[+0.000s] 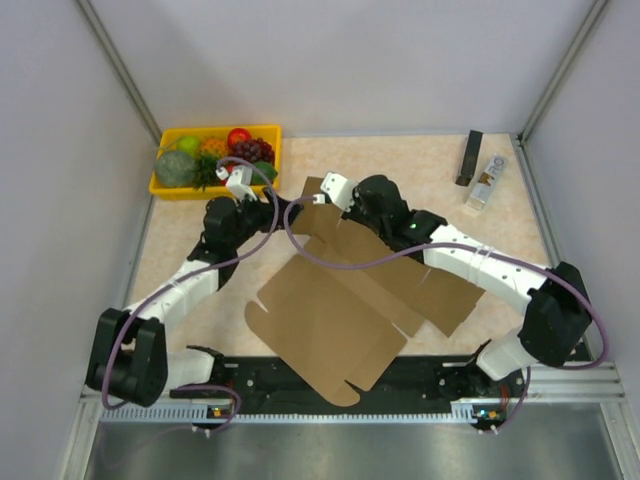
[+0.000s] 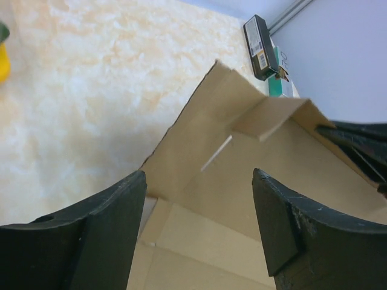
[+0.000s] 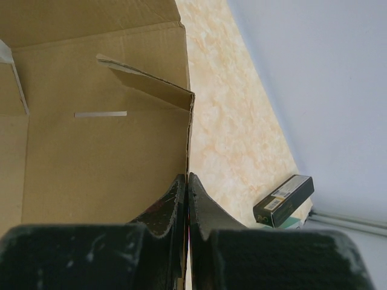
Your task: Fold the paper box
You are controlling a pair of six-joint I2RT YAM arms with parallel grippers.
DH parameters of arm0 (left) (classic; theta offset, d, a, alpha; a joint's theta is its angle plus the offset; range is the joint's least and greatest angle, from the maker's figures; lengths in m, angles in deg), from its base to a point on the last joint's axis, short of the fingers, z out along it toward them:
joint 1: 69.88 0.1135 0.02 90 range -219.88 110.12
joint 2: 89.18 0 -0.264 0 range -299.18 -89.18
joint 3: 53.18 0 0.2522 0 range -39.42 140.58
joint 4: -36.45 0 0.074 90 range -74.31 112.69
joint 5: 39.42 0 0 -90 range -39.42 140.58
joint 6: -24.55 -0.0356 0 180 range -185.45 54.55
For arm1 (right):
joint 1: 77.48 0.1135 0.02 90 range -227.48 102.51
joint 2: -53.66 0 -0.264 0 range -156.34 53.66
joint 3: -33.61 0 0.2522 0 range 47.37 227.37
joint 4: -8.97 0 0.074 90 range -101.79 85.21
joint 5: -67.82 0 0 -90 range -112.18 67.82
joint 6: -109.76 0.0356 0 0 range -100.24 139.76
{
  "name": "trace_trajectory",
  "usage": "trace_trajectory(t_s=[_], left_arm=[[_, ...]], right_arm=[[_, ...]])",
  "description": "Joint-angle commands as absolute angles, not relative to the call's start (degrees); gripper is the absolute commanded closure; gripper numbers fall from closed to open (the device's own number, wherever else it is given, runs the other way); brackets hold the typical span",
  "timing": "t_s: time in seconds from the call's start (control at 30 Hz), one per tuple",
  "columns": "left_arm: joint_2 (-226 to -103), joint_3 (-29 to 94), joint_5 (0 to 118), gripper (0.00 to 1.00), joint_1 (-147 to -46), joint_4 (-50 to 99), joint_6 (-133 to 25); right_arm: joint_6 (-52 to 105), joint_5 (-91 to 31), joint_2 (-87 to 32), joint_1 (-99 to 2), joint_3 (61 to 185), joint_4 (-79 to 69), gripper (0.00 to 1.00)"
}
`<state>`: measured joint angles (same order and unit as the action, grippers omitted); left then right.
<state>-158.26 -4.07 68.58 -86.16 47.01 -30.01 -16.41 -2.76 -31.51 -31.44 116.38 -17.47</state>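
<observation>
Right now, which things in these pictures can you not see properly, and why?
Top view: far end of the paper box, hidden by the left gripper and right gripper.
Left wrist view: the yellow tray, cut off by the left edge.
Right wrist view: the black packet label, too small to read.

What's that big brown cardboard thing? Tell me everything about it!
The paper box is a plain brown corrugated cardboard sheet, cut with flaps, creases and thin slots. Most of it lies flat and unfolded on the table. Its far panel is lifted, with a small flap bent inward. The right gripper pinches that panel's edge. The left gripper hovers open nearby.
</observation>
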Motion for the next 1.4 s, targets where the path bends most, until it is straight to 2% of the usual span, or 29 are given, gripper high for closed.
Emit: trace_trajectory(t_s=[0.0, 0.1, 0.17, 0.2, 0.23, 0.27, 0.33, 0.5, 0.57, 0.63, 0.7, 0.77, 0.9, 1.03, 1.2, 1.37], left_arm=[[-164.15, 3.54, 72.12, 0.25, -86.23, 47.03, -36.89], [-165.38, 4.34, 69.32, 0.32, -86.23, 49.22, -36.98], [-166.17, 4.70, 69.74, 0.42, -86.06, 50.55, -36.71], [-166.44, 5.57, 70.01, 0.43, -86.06, 50.29, -36.53], [-166.79, 6.01, 70.27, 0.41, -85.97, 49.94, -36.18], [-167.05, 6.45, 71.06, 0.31, -85.88, 49.59, -35.57], [-167.49, 8.30, 72.55, 0.24, -85.27, 46.88, -35.04], [-166.27, 4.80, 76.95, 0.23, -83.86, 50.19, -33.90], [-164.77, 3.30, 78.52, 0.27, -83.77, 51.43, -33.11], [-163.02, 2.42, 79.41, 0.37, -83.60, 50.38, -32.67], [-161.26, 0.93, 80.64, 0.39, -83.68, 49.94, -32.49], [-158.01, -0.48, 81.61, 0.46, -83.59, 50.11, -33.01], [-150.98, -6.97, 77.07, 0.59, -83.68, 50.73, -36.79], [-144.57, -14.45, 73.70, 0.61, -83.77, 57.81, -36.99], [-144.28, -20.35, 76.07, 0.59, -87.10, 69.34, -36.78], [-148.50, -21.31, 66.26, 0.59, -98.52, 75.74, -55.59]], right_arm=[[-17.86, -1.43, -28.43, -29.68, 116.10, -14.89, 1.00], [-19.08, 1.37, -28.87, -28.01, 115.14, -13.32, 1.00], [-20.92, 4.61, -29.13, -25.99, 113.13, -10.42, 1.00], [-21.46, 5.50, -29.05, -25.46, 112.50, -9.37, 1.00], [-21.90, 6.38, -29.05, -24.32, 111.97, -8.66, 1.00], [-22.77, 7.52, -29.14, -23.70, 111.36, -7.61, 1.00], [-23.48, 8.58, -29.22, -22.56, 111.00, -7.07, 1.00], [-26.21, 13.85, -30.45, -18.43, 109.25, -5.23, 1.00], [-27.87, 17.17, -31.50, -16.94, 108.46, -3.31, 1.00], [-28.41, 19.38, -33.26, -15.09, 108.19, -2.42, 1.00], [-28.32, 20.27, -33.71, -14.03, 107.40, -1.54, 1.00], [-26.40, 19.84, -33.71, -13.85, 107.05, -1.53, 1.00], [-23.93, 19.13, -33.18, -13.59, 105.82, -1.54, 0.99], [-22.26, 18.34, -32.39, -13.41, 104.41, -0.66, 0.99], [-20.67, 17.29, -30.55, -13.33, 103.18, 0.84, 0.99], [-20.58, 14.65, -29.84, -13.41, 102.65, 0.93, 0.99]])
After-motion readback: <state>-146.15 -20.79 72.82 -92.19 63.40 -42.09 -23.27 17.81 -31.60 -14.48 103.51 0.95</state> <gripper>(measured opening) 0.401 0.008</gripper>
